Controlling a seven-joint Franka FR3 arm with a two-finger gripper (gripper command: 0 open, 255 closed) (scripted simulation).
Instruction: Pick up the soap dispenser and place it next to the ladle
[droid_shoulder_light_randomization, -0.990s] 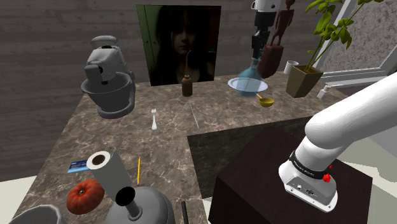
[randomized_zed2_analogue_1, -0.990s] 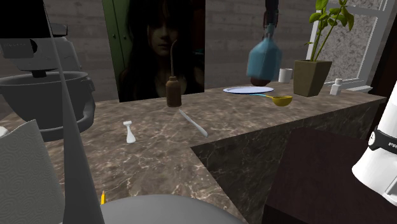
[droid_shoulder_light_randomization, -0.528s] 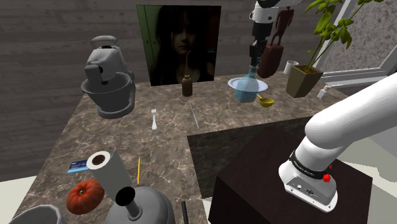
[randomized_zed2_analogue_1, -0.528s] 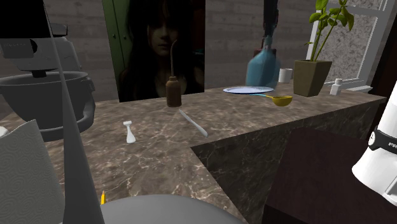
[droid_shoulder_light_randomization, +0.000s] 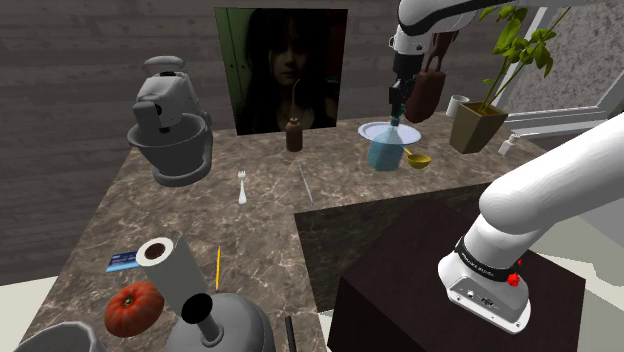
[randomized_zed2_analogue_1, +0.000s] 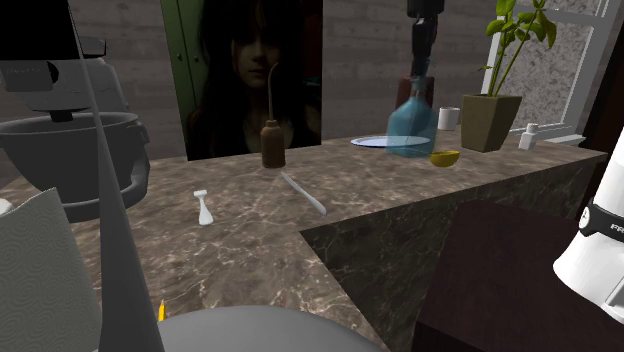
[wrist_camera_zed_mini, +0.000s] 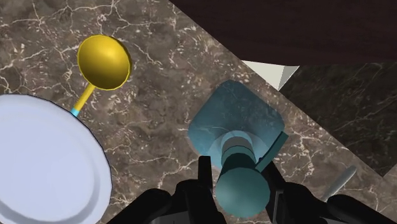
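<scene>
The soap dispenser (droid_shoulder_light_randomization: 386, 150) is a blue-green bottle with a square body and a round pump top. It stands upright, low at the marble counter (droid_shoulder_light_randomization: 260, 215), overlapping the near edge of the white plate (droid_shoulder_light_randomization: 370, 131). Whether its base touches the counter I cannot tell. My black gripper (droid_shoulder_light_randomization: 397, 108) comes down from above, shut on the dispenser's neck (wrist_camera_zed_mini: 238, 156). The pump head shows between the fingers (wrist_camera_zed_mini: 205, 172). The yellow ladle (droid_shoulder_light_randomization: 418, 160) lies close beside the dispenser (randomized_zed2_analogue_1: 410, 125), on the side toward the plant pot. Seen from the wrist, the ladle bowl (wrist_camera_zed_mini: 104, 62) lies a short way from the bottle, its handle running under the plate (wrist_camera_zed_mini: 44, 165).
A brown bottle (droid_shoulder_light_randomization: 293, 133) stands before the dark portrait. A grey stand mixer (droid_shoulder_light_randomization: 170, 125) is at the shoulder view's left. A fork (droid_shoulder_light_randomization: 241, 187) and a thin utensil (droid_shoulder_light_randomization: 305, 182) lie mid-counter. A potted plant (droid_shoulder_light_randomization: 477, 125) and a brown figure (droid_shoulder_light_randomization: 428, 90) stand behind the ladle.
The gripper has come down with the dispenser, from well above the plate to counter level beside the ladle. The bottle is still upright.
</scene>
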